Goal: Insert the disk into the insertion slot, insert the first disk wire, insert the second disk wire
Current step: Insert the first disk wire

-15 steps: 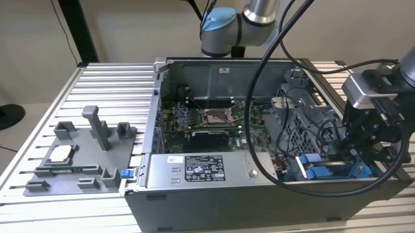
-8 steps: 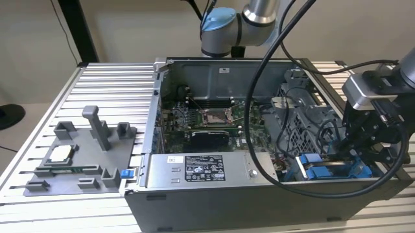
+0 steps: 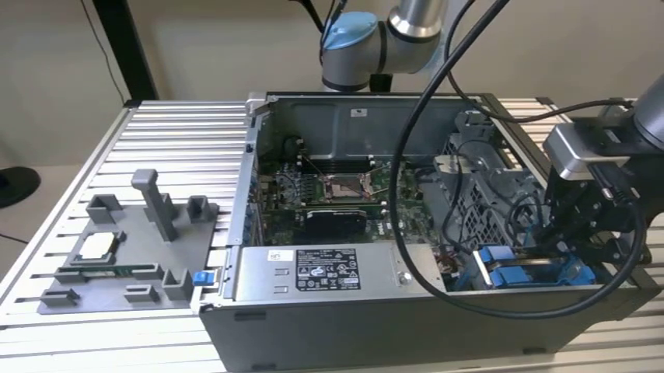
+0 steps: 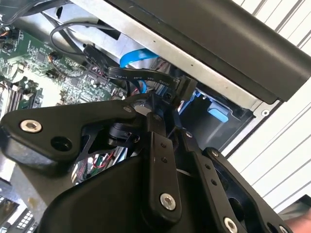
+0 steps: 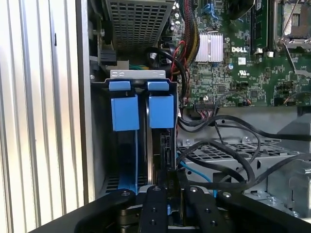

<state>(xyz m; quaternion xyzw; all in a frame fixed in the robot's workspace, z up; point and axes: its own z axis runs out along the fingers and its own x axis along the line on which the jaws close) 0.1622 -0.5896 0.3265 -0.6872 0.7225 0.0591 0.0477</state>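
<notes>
Disk in slot, jaws pinch wire adj.

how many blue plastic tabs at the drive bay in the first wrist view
2. The bright blue rectangular plastic tabs stand side by side at the dark grey drive bay: one nearer the ribbed aluminium table, one nearer the green motherboard. Others may be hidden.

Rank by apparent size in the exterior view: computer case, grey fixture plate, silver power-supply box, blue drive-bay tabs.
1. computer case
2. grey fixture plate
3. silver power-supply box
4. blue drive-bay tabs
Plate and box are near in width; the plate covers more of the picture.
</notes>
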